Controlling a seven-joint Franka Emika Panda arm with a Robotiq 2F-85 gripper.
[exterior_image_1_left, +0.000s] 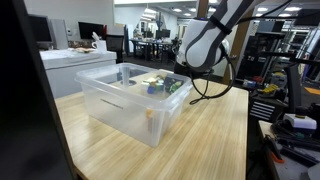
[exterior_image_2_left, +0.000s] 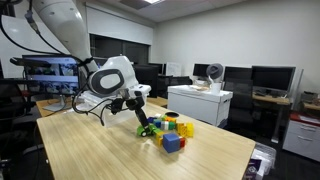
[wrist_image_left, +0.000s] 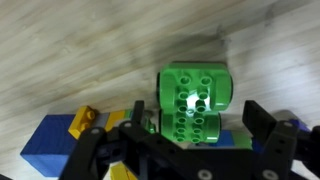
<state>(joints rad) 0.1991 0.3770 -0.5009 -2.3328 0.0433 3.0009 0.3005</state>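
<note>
My gripper (wrist_image_left: 197, 128) is open and points down over a green studded toy block (wrist_image_left: 195, 92) on the wooden table. The block lies between the two black fingers, with a gap on each side. In an exterior view the gripper (exterior_image_2_left: 143, 124) hangs low at the near end of a pile of coloured blocks (exterior_image_2_left: 172, 130), with the green block (exterior_image_2_left: 149, 130) at its tips. A blue block (wrist_image_left: 48, 148) and a yellow block (wrist_image_left: 85, 120) lie beside it in the wrist view. In an exterior view the gripper (exterior_image_1_left: 183, 84) is partly hidden next to the blocks (exterior_image_1_left: 158, 85).
A large clear plastic bin (exterior_image_1_left: 120, 112) stands on the wooden table (exterior_image_1_left: 210, 140) in front of the blocks. A white counter (exterior_image_2_left: 200, 100) with a lamp stands behind the table. Desks, monitors and chairs fill the room. Cables hang from the arm (exterior_image_1_left: 212, 92).
</note>
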